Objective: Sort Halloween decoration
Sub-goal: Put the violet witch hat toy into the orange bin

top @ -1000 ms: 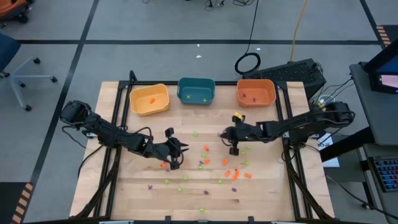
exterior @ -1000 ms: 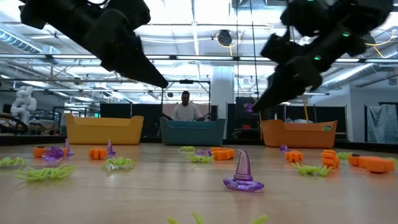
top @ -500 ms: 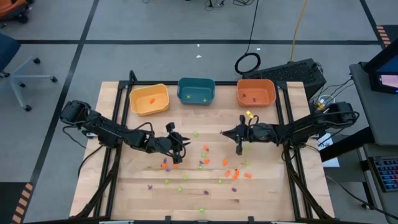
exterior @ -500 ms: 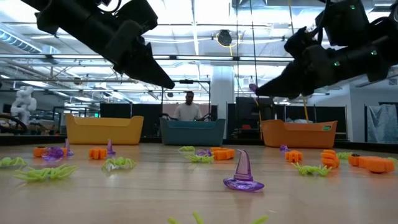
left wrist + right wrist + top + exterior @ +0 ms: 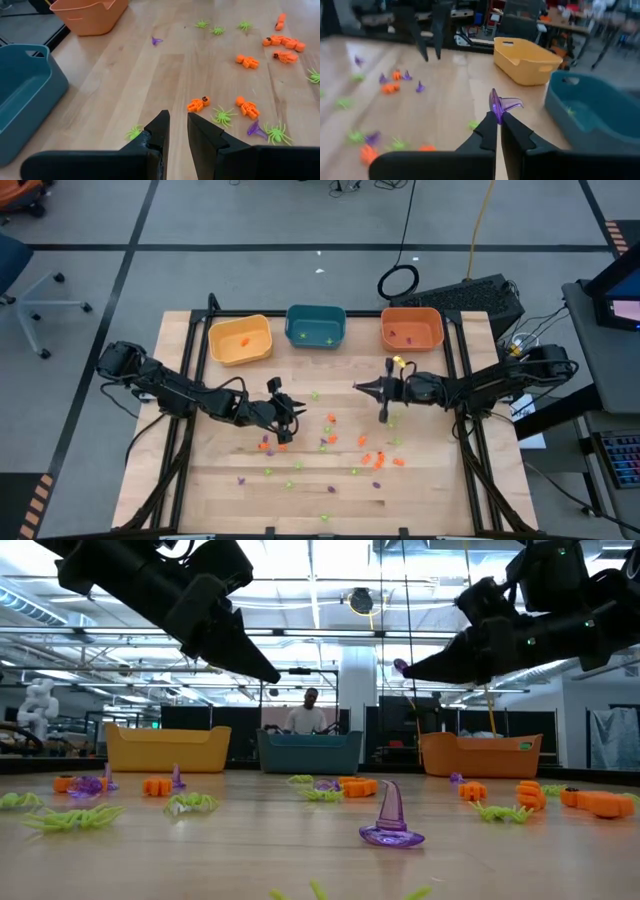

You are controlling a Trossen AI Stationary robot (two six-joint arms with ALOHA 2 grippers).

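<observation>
Right wrist view shows the right gripper (image 5: 497,121) pinched shut on a purple hat (image 5: 501,106), held by its brim with the cone pointing sideways, above bare table (image 5: 440,490). From above, that gripper (image 5: 361,388) hangs mid-table, and the orange bin (image 5: 411,328), which already holds purple bits, lies just beyond it toward the far edge and to its right; I judge that to be where the hat goes, a short carry for this arm. The left gripper (image 5: 297,412) hovers over the scatter of trinkets (image 5: 350,445), its fingers (image 5: 159,131) a narrow gap apart with nothing between them; an orange figure (image 5: 198,104) and a green spider (image 5: 133,132) lie just ahead of it. There are three bins: yellow (image 5: 240,339), teal (image 5: 316,325) and orange. The loose pieces are too many and too small to count surely; roughly two dozen remain, in orange, green and purple.
</observation>
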